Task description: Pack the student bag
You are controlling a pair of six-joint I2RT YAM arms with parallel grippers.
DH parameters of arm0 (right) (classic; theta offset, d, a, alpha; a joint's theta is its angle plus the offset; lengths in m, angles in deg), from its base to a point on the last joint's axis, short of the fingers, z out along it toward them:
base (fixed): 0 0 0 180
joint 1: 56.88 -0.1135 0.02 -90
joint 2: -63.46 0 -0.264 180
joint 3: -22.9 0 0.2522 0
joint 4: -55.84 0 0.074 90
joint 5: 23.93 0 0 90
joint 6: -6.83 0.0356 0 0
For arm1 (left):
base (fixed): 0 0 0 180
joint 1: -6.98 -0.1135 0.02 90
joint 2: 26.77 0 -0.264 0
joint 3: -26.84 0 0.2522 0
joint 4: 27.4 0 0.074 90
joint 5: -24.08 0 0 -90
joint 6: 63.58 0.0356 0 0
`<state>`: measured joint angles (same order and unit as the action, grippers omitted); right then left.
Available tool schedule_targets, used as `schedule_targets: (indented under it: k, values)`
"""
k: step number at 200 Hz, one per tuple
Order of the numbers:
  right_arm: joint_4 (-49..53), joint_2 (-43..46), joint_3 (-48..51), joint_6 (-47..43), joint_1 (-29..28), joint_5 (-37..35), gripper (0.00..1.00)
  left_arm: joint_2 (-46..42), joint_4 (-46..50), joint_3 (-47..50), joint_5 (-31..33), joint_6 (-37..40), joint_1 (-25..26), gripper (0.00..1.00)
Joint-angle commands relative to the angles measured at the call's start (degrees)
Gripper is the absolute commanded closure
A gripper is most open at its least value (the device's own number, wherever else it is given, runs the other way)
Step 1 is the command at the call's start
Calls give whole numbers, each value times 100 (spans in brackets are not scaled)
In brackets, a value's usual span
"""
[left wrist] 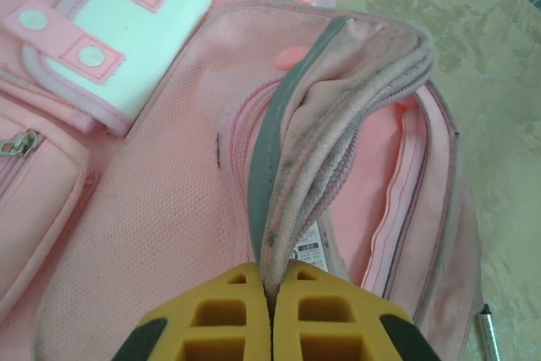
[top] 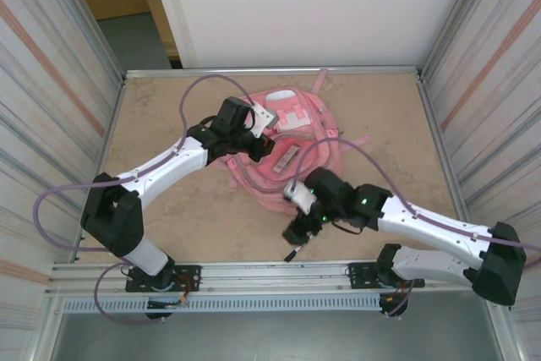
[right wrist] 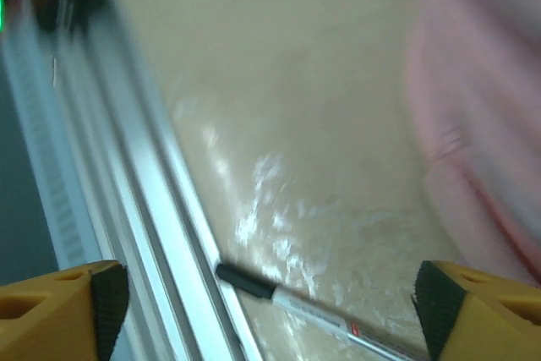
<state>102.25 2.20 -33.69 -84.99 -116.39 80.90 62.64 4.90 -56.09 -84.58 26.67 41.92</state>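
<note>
The pink student bag (top: 297, 134) lies flat in the middle of the table, white patch (left wrist: 139, 31) facing up. My left gripper (top: 256, 143) is shut on the rim of the bag's open zip pocket (left wrist: 338, 99). Its yellow fingers (left wrist: 272, 289) pinch the grey-trimmed fabric and lift it, showing the pink lining and a label inside. My right gripper (top: 297, 227) hovers over the near edge of the table with its jaws wide open (right wrist: 270, 298) and nothing between them. Just beneath it lies a silver pen with a black cap (right wrist: 296, 302), its cap end touching the rail.
An aluminium rail (right wrist: 127, 166) runs along the table's near edge (top: 279, 270). Striped, curtain-like walls close in the left and right sides. Loose bag straps (top: 359, 141) trail on the table at the right. The pen's tip (left wrist: 489, 331) shows beside the bag.
</note>
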Motion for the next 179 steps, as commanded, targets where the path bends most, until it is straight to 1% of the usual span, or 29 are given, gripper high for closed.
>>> schedule_targets:
  k: [1, 16, 35, 40, 59, 79, 93, 105, 120, 141, 158, 179]
  values:
    - [750, -604, -26, -2875, -218, -100, 19, -415, -253, 131, 15, 159, -240, 100]
    - [937, -998, 34, -3461, -343, -297, 23, -389, -178, 141, -84, 216, -293, 100]
    - [1168, -1507, 9, -3961, -565, -702, 23, -354, -44, 121, -174, 257, -317, 100]
    - [1124, -1637, -3, -3979, -593, -806, 23, -354, -52, 141, -182, 259, -313, 100]
    - [535, -1979, 49, -3978, -657, -1136, 30, -377, -217, 246, -257, 187, -350, 100]
    - [126, -2277, 88, -4014, -684, -1286, 33, -380, -304, 285, -383, 133, -364, 100]
    - [41, -2579, 113, -4020, -684, -1323, 34, -371, -289, 271, -373, 111, -369, 100]
    - [63, -2920, 64, -4006, -683, -1413, 45, -384, -244, 263, -366, 62, -376, 100]
    - [216, -3221, -34, -3902, -693, -1547, 64, -434, -262, 308, -393, 31, -378, 100]
    - [155, -3080, 26, -3811, -694, -1544, 89, -525, -256, 339, -405, 17, -382, 100]
    - [70, -2680, 96, -3742, -695, -1559, 97, -610, -212, 329, -401, -16, -379, 100]
    - [-91, -1864, 125, -3671, -682, -1543, 99, -685, -195, 291, -411, -106, -381, 100]
